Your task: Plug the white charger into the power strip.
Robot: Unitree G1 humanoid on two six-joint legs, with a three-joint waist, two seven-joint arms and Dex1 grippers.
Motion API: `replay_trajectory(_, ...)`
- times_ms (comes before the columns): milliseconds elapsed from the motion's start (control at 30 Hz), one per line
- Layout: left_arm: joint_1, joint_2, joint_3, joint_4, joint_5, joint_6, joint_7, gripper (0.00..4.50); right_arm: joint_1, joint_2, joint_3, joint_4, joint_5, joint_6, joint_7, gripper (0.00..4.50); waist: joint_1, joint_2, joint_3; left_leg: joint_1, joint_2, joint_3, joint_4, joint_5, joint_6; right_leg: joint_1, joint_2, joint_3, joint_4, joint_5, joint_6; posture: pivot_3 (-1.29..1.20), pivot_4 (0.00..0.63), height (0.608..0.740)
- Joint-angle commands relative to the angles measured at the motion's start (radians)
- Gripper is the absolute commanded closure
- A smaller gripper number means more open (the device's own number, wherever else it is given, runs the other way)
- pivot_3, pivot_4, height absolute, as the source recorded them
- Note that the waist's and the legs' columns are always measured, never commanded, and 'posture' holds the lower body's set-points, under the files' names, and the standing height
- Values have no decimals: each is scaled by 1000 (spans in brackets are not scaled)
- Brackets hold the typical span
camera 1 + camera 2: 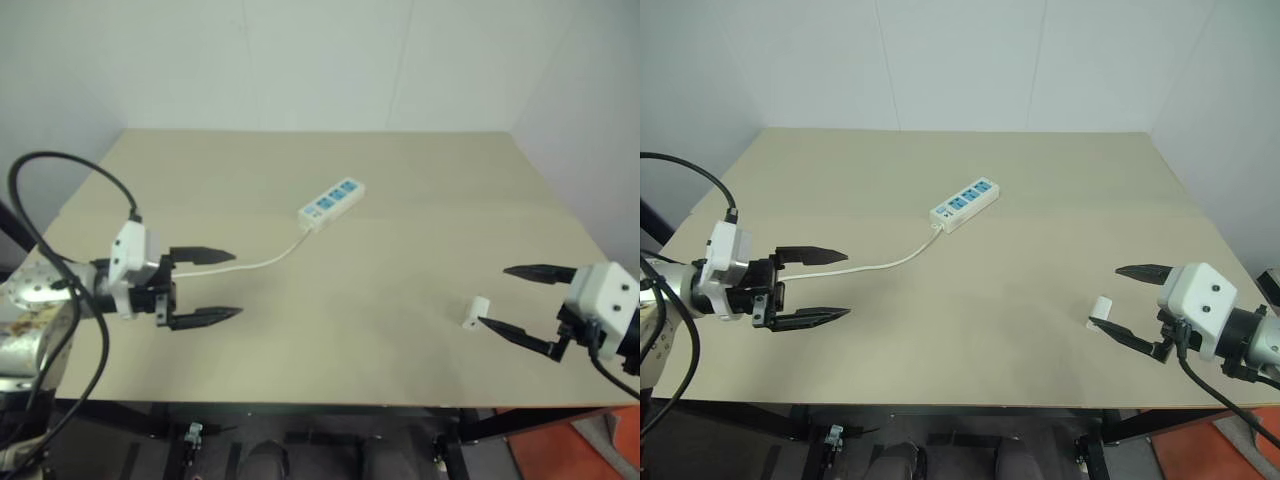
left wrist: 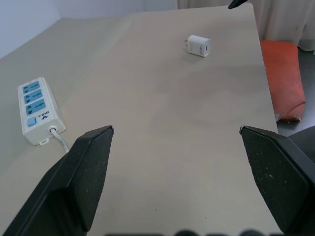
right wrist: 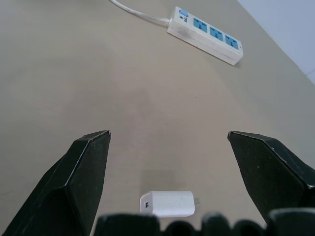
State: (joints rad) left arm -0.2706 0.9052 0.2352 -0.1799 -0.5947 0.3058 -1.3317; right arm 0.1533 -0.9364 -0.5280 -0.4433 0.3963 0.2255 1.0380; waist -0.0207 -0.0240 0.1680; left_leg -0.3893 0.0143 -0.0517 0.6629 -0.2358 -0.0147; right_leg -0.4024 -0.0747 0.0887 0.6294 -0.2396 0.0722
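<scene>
Charger [image 1: 476, 311] beside right end effector [image 1: 510, 300], unobstructed

Even, soft overhead light – faint shadows on table [image 1: 400, 300], no glare – focus sharp

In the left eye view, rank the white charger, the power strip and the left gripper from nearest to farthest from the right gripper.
1. white charger: on the table just beside the open right gripper, near its lower finger.
2. power strip: mid-table, toward the far side, lying diagonally.
3. left gripper: across the table on the robot's left, open, well in from the near edge.
</scene>
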Motion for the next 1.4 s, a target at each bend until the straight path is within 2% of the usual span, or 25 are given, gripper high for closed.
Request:
replay_trajectory(33, -18, -3, 2, -8, -12, -9, 3, 18, -11, -10, -14, -22, -1, -11, -9, 0, 0, 0, 0, 0, 0, 0, 0, 0, 0, 0, 0, 0, 0, 0, 0, 0, 150, 740)
replay_trajectory(400, -29, -15, -12, 10, -4, -22, 0, 18, 3, -9, -21, -33, -6, -9, -11, 0, 0, 0, 0, 0, 0, 0, 0, 0, 0, 0, 0, 0, 0, 0, 0, 0, 150, 740)
replay_trajectory(500, -69, -43, -47, 46, 64, -43, 68, 18, 5, -5, -18, -37, -9, -10, -17, 0, 2, 0, 0, 0, 0, 0, 0, 0, 0, 0, 0, 0, 0, 0, 0, 0, 150, 740)
replay_trajectory(633, -192, -106, -143, 125, 178, 17, 215, 18, -3, -1, 2, -39, -14, -13, -29, 0, 9, 0, 0, 0, 0, 0, 0, 0, 0, 1, 0, 0, 0, 0, 0, 0, 150, 740)
replay_trajectory(767, -355, -179, -277, 252, 306, 131, 330, 18, -24, -2, 20, -33, -19, -15, -33, 0, 7, -1, 0, 0, -1, -1, 0, 0, 0, 1, 0, 0, 0, 1, 0, 0, 150, 740)
replay_trajectory(967, -588, -316, -390, 488, 405, 397, 470, 18, -24, 0, 16, -50, -20, -11, -37, 0, 2, -2, 1, -1, -2, -1, 0, 0, 0, 0, 0, 0, 0, 2, -2, 0, 150, 740)
replay_trajectory(1167, -714, -419, -458, 735, 492, 433, 520, 18, -8, 5, 7, -70, -22, -9, -49, 0, -2, -3, 1, -1, -2, -1, 0, 0, 0, 0, 0, 0, 1, 2, -2, 0, 150, 740)
replay_trajectory(1400, -842, -549, -443, 1109, 568, 360, 633, 18, 14, 6, -16, -96, -16, -2, -57, 0, 6, -3, 2, -1, -2, -2, 0, 0, 0, 0, 0, 0, 0, 1, 1, 0, 150, 740)
